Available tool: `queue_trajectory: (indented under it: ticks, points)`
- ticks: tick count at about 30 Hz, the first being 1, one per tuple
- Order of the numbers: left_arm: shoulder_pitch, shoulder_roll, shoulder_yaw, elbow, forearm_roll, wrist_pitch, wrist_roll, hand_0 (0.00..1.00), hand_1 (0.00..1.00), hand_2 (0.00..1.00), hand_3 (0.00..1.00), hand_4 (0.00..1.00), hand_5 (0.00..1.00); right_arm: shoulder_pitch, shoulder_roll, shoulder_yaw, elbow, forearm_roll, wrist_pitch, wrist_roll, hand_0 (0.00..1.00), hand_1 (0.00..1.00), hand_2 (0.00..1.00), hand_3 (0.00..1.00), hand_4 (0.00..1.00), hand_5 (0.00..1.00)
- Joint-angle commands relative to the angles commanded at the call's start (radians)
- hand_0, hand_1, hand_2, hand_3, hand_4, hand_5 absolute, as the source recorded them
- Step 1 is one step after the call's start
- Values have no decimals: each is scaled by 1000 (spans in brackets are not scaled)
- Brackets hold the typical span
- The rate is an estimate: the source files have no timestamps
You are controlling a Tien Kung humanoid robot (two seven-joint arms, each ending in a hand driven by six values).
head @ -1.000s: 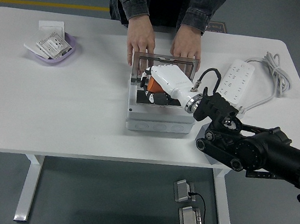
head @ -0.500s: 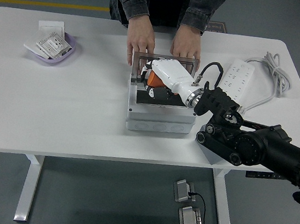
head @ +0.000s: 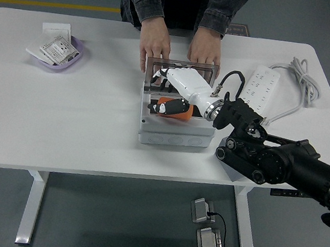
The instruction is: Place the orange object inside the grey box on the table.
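The orange object (head: 174, 109) lies inside the grey box (head: 174, 138) at the table's middle. My right hand (head: 162, 77), white-shelled on a black arm, hovers over the box's far side, just above and behind the orange object, with fingers relaxed and nothing in them. A person at the far side rests both hands (head: 154, 44) on the top edge of the box's raised clear lid (head: 212, 69) and holds it upright. My left arm is out of view.
A purple bowl (head: 76, 57) with paper packets and a white card (head: 57, 26) are at the far left. A white power strip (head: 259, 88) with its coiled cable (head: 302, 76) lies right of the box, close to my right arm.
The orange object has left my right hand and now lies in the box. The hand has lifted slightly toward the lid with its fingers loosened. The person's hands have stayed put.
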Motion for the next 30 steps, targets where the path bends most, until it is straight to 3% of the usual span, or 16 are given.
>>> queue_trajectory:
  ticks: [1, 2, 10, 21, 24, 27, 30]
  points:
    - [0, 0, -1, 0, 2, 0, 0, 612, 656, 596, 584, 645, 183, -1, 0, -1, -1, 0, 0, 0, 394, 466, 533, 689, 981, 559]
    - [-1, 0, -3, -1, 3, 0, 0, 611, 652, 594, 582, 642, 183, -2, -1, -2, -3, 0, 0, 1, 458, 476, 534, 689, 998, 595]
    - [-1, -3, 4, 0, 0, -1, 1, 612, 654, 593, 581, 639, 181, -16, -21, 23, 35, -23, 11, -11, 463, 475, 524, 688, 998, 606]
    - [3, -10, 24, 1, -20, -1, 1, 611, 653, 593, 582, 632, 171, -68, -159, 214, 282, -87, 82, -98, 470, 443, 513, 672, 998, 624]
    - [4, -11, 35, 2, -29, -1, 1, 611, 653, 593, 582, 632, 171, -58, -177, 249, 332, -76, 91, -105, 470, 443, 513, 672, 998, 624]
    - [2, -12, 43, 2, -34, -1, 1, 609, 652, 592, 580, 627, 168, -23, -173, 259, 310, -56, 96, -104, 441, 434, 529, 681, 998, 631]
    - [-1, -11, 45, 1, -35, -1, 1, 609, 652, 592, 580, 627, 168, 20, -151, 242, 247, -18, 96, -94, 441, 434, 529, 681, 998, 631]
